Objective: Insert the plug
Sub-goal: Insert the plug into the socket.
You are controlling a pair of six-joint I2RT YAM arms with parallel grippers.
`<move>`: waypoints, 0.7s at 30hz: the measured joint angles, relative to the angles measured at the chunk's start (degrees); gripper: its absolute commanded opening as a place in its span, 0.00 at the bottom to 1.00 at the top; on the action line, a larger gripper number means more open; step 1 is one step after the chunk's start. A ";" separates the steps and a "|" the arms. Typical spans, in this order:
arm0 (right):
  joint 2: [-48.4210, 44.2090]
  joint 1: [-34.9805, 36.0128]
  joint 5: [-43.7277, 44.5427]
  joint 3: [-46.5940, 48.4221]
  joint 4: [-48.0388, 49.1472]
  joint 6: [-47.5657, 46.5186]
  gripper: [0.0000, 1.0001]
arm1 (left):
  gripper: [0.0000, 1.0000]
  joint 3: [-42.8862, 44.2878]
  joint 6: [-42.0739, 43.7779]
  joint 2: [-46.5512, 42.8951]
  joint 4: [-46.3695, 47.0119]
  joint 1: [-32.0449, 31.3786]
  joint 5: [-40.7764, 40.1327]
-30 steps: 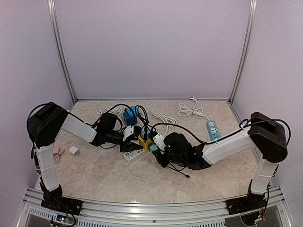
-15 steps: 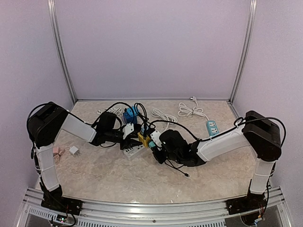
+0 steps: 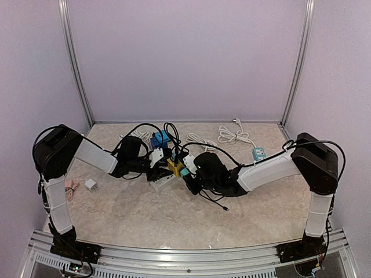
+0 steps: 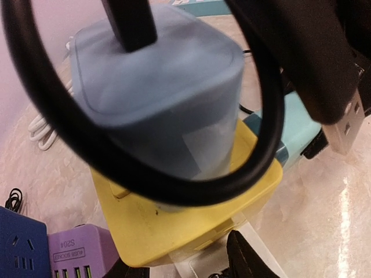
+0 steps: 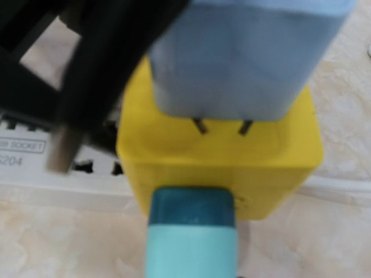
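Observation:
A yellow cube socket [image 3: 173, 168] sits plugged on a white power strip [image 3: 162, 181] at the table's middle. A blue-grey adapter [image 4: 156, 104] with a black cable sits on the cube's top, its two prongs [image 5: 200, 125] partly showing. My right gripper [image 3: 189, 173] is shut on a teal plug [image 3: 184, 172], whose dark tip [image 5: 193, 205] is pressed against the cube's side [image 5: 278, 174]; its fingers are out of the right wrist view. My left gripper [image 3: 155, 165] is partly open low on the strip under the cube [image 4: 174, 231], one black finger [image 4: 243, 258] showing.
A blue cube socket [image 3: 159, 140] and a purple socket [image 4: 69, 255] lie just behind the left gripper. Black cable loops [image 4: 272, 116] hang over the cube. White cables [image 3: 235, 136], a teal power strip [image 3: 258, 153] and a small white adapter [image 3: 91, 185] lie around.
Both grippers, the strip and the yellow cube have shifted left and farther back. The right arm has followed, keeping the teal plug at the cube's side.

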 measured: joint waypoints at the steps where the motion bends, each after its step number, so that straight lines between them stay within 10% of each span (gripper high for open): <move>1: -0.02 -0.07 -0.15 0.00 0.02 0.07 0.21 | 0.45 0.00 -0.96 0.00 0.07 0.00 0.07; 21: -12.63 -0.70 -3.21 -7.87 -1.70 0.74 0.53 | 0.84 -0.66 -1.75 -5.57 -11.63 -0.68 15.67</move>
